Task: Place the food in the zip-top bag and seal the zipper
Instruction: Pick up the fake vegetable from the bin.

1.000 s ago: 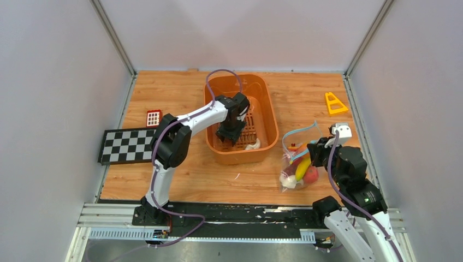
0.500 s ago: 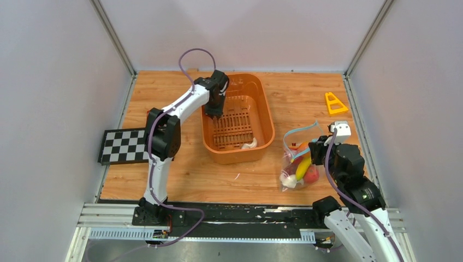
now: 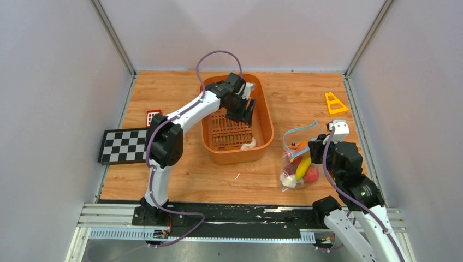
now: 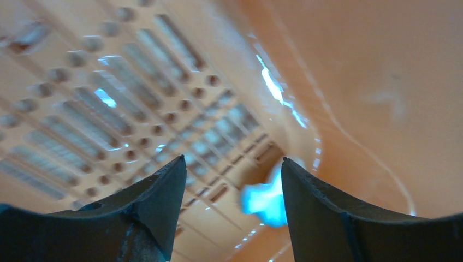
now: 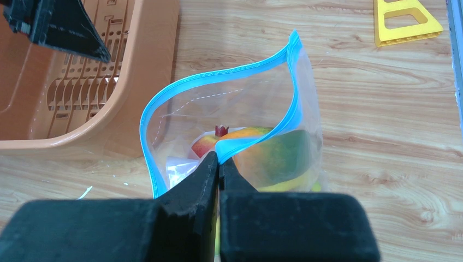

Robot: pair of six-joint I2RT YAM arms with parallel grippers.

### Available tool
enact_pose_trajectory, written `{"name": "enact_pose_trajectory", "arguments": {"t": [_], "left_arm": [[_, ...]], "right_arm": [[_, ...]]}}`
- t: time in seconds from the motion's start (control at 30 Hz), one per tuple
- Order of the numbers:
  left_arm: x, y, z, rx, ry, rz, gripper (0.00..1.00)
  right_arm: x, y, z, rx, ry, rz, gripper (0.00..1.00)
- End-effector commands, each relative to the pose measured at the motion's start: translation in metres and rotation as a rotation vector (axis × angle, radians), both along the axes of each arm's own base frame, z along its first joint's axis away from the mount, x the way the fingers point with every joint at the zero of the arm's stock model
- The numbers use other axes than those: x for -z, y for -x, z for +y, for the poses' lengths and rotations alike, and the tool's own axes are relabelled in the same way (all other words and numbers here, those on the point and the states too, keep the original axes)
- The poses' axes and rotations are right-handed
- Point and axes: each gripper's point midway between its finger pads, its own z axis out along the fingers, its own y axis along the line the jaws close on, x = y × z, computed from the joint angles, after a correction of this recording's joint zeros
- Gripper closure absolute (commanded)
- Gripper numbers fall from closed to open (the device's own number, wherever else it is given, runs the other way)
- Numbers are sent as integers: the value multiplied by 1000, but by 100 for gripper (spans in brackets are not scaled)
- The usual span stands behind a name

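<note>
The left gripper (image 3: 245,113) has swung across over the middle of the basket (image 3: 240,156), jaws spread and empty, and should come down squarely over the white piece (image 3: 250,144) in its near corner, while the right gripper (image 5: 219,158) pinches the bag (image 3: 295,158) open beside the basket.

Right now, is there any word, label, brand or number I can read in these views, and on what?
None readable. The checkerboard bears only black and white squares, the red block only a white grid; the yellow triangle, orange basket and zip-top bag show no print.
</note>
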Motion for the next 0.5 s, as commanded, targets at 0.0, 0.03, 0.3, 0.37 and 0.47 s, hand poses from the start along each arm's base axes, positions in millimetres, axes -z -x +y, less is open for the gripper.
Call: {"name": "enact_pose_trajectory", "arguments": {"t": [0.0, 0.03, 0.3, 0.37, 0.47], "left_arm": [[-15, 36, -44, 185, 98, 10, 26], [-8, 43, -46, 204, 83, 22, 26], [33, 89, -42, 289, -7, 94, 17], [48, 93, -38, 283, -56, 104, 17], [58, 85, -34, 259, -98, 92, 16]], "right_arm": [[-11, -7, 0, 4, 5, -41, 100], [-10, -7, 1, -1, 9, -39, 100], [-9, -7, 6, -30, 5, -33, 100], [-9, -7, 6, -33, 4, -34, 100], [-10, -7, 8, -42, 2, -38, 100]]}}
